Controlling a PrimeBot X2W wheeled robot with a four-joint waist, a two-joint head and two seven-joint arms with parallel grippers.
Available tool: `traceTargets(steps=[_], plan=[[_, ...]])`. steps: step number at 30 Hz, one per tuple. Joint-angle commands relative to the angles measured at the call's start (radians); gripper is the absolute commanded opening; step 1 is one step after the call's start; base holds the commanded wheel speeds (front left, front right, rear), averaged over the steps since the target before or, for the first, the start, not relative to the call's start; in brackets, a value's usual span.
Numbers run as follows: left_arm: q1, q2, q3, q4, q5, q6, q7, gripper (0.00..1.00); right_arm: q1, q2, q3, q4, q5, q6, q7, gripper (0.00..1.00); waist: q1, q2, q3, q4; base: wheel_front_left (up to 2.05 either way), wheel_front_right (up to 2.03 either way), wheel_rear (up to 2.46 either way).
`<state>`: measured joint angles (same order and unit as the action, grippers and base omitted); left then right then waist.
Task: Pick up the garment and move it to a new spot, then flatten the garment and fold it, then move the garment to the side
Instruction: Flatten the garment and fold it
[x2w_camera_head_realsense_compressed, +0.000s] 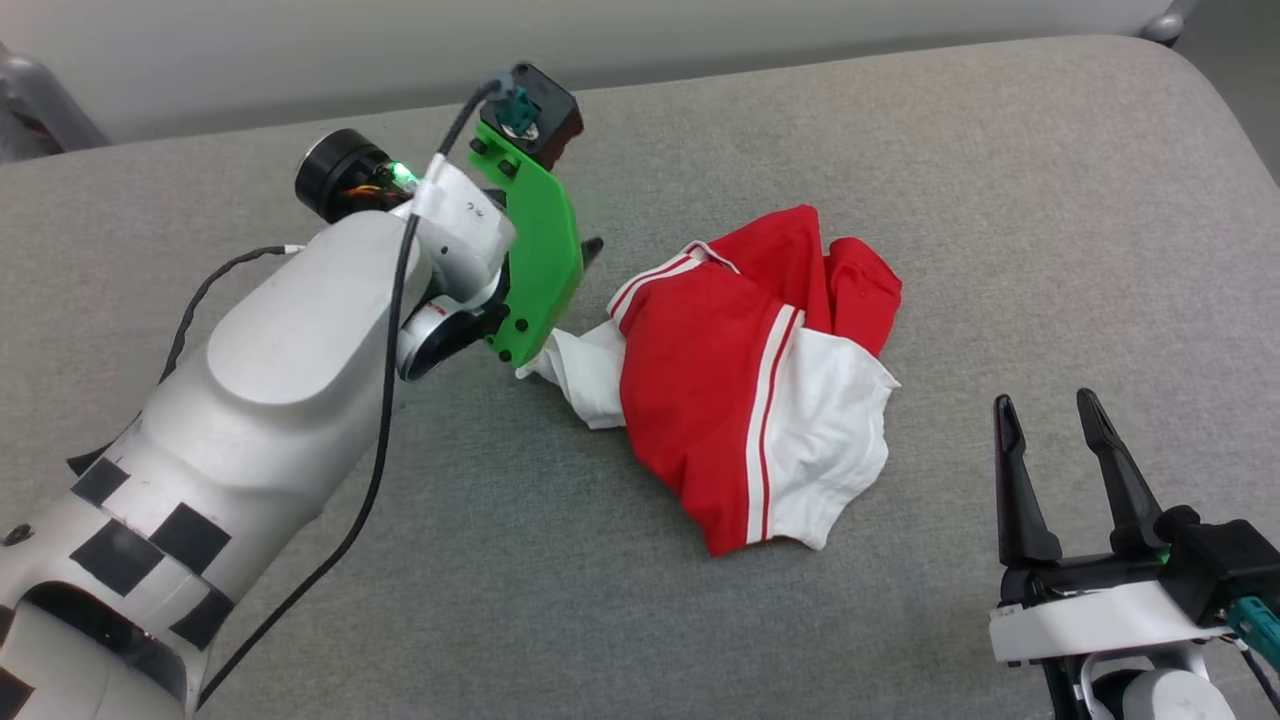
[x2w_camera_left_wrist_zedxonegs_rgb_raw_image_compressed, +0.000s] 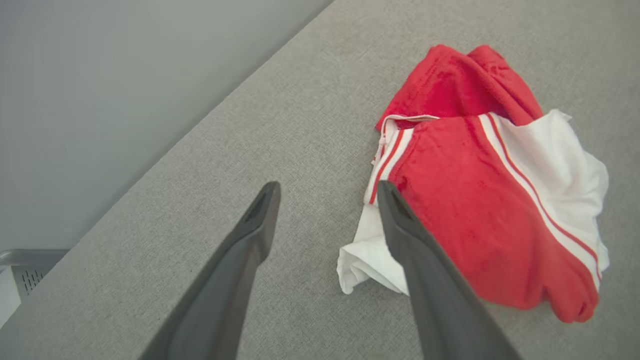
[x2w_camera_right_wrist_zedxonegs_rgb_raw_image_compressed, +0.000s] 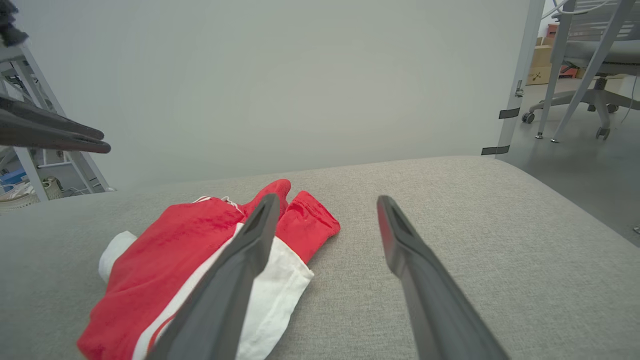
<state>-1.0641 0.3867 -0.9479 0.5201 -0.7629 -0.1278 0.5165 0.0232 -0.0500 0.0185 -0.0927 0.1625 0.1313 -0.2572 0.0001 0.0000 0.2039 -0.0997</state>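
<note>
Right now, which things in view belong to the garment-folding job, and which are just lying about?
Job: garment, crumpled on the grey cushion; left gripper, open near its white edge; right gripper, open, apart from it.
Lying about: office chair; cardboard boxes.

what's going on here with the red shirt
The garment lies crumpled on the grey surface, not yet picked up. The left gripper hangs open just beside the garment's white sleeve end, holding nothing. The right gripper sits open off to the side, apart from the garment.
</note>
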Motion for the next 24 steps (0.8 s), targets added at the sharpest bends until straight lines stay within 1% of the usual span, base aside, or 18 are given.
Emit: traceTargets(steps=[1, 7, 9, 12, 15, 18, 22, 24], plan=[[-0.029, 0.015, -0.042, 0.006, -0.030, -0.003, 0.030, 1.00, -0.020, 0.000, 0.005, -0.001, 0.008, -0.001, -0.005, 1.00, -0.0001, 0.0000, 0.039, -0.038, 0.00, 0.00, 0.00], [-0.087, 0.045, -0.239, 0.049, -0.096, -0.003, 0.118, 1.00, -0.051, 0.000, 0.019, -0.002, 0.019, -0.001, -0.005, 1.00, -0.0001, 0.0000, 0.085, -0.070, 0.00, 0.00, 0.00], [-0.096, 0.051, -0.282, 0.068, -0.105, -0.003, 0.125, 1.00, -0.061, 0.000, 0.022, -0.002, 0.021, -0.001, -0.005, 1.00, -0.0001, 0.0000, 0.099, -0.079, 0.00, 0.00, 0.00], [-0.093, 0.048, -0.313, 0.093, -0.112, -0.003, 0.128, 1.00, -0.074, 0.000, 0.024, -0.003, 0.025, -0.001, -0.005, 1.00, -0.0001, 0.0000, 0.117, -0.088, 0.00, 0.00, 0.00], [-0.073, 0.045, -0.328, 0.116, -0.096, -0.003, 0.144, 1.00, -0.084, 0.000, 0.024, -0.003, 0.029, -0.001, -0.005, 1.00, -0.0001, 0.0000, 0.134, -0.094, 0.00, 0.00, 0.00], [-0.030, 0.047, -0.331, 0.107, -0.078, -0.003, 0.209, 1.00, -0.091, 0.000, 0.028, -0.002, 0.031, -0.001, -0.005, 1.00, -0.0001, 0.0000, 0.143, -0.098, 0.00, 0.00, 0.00], [0.028, 0.067, -0.332, 0.035, -0.059, -0.003, 0.315, 1.00, -0.096, 0.000, 0.026, -0.001, 0.033, -0.001, -0.005, 1.00, -0.0001, 0.0000, 0.151, -0.099, 0.00, 0.00, 0.00], [0.041, 0.079, -0.332, 0.005, -0.056, -0.003, 0.340, 1.00, -0.098, 0.000, 0.024, 0.000, 0.034, -0.001, -0.005, 1.00, -0.0001, 0.0000, 0.153, -0.098, 0.00, 0.00, 0.00]])
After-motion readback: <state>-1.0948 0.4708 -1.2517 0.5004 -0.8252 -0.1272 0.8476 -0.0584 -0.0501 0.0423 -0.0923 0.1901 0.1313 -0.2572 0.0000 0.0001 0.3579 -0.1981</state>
